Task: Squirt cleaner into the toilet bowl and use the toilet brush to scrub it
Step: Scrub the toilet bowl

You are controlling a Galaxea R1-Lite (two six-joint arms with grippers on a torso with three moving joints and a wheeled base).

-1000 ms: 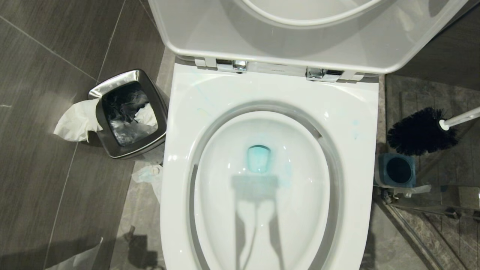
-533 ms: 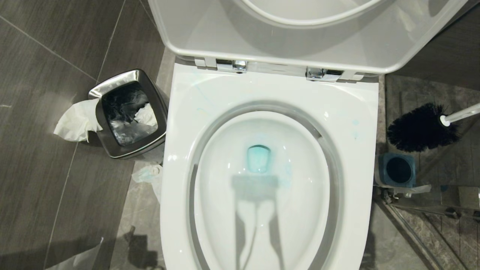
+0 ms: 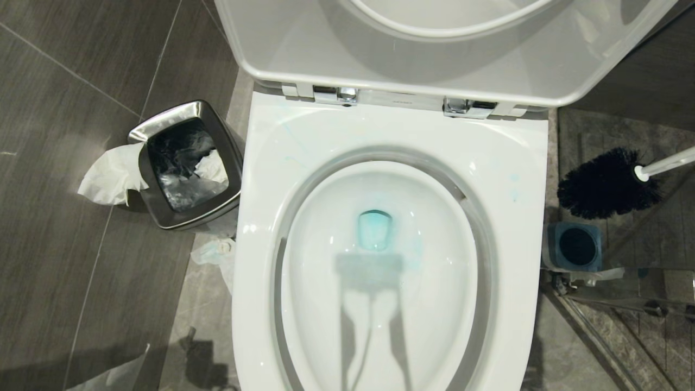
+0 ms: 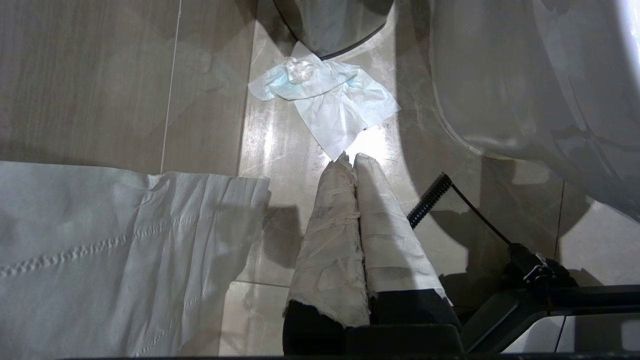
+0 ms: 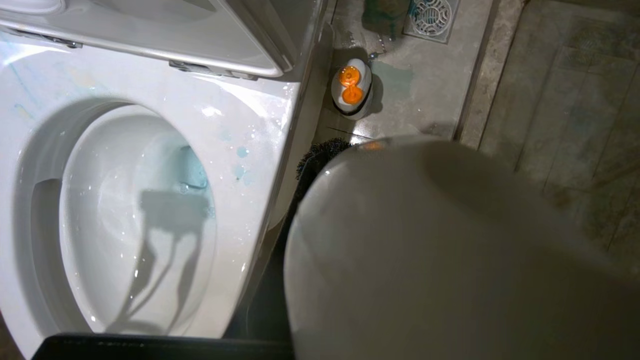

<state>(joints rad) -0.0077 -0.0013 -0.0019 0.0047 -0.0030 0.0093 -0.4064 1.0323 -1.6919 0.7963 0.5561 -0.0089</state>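
The toilet bowl (image 3: 521, 244) fills the head view, seat and lid raised. Teal cleaner (image 3: 374, 229) tints the water at the drain, with faint teal drops on the rim (image 3: 513, 177). The toilet brush hangs in the air to the right of the bowl, its black bristle head (image 3: 605, 183) above the blue-topped holder (image 3: 575, 247). Its white handle (image 3: 668, 164) runs off the right edge. In the right wrist view the rounded handle end (image 5: 450, 250) blocks most of the picture and hides my right gripper's fingers; bristles (image 5: 320, 150) peek past it. My left gripper (image 4: 351, 159), tape-wrapped, hangs shut and empty over the floor.
A steel waste bin (image 3: 187, 163) stands left of the bowl with tissue (image 3: 111, 174) draped over its side. More tissue (image 4: 325, 97) and a paper sheet (image 4: 125, 250) lie on the floor. A white bottle with an orange cap (image 5: 351, 90) stands by a floor drain (image 5: 430, 15).
The brush head has edged slightly up and away from its holder in the head view. Nothing else has moved.
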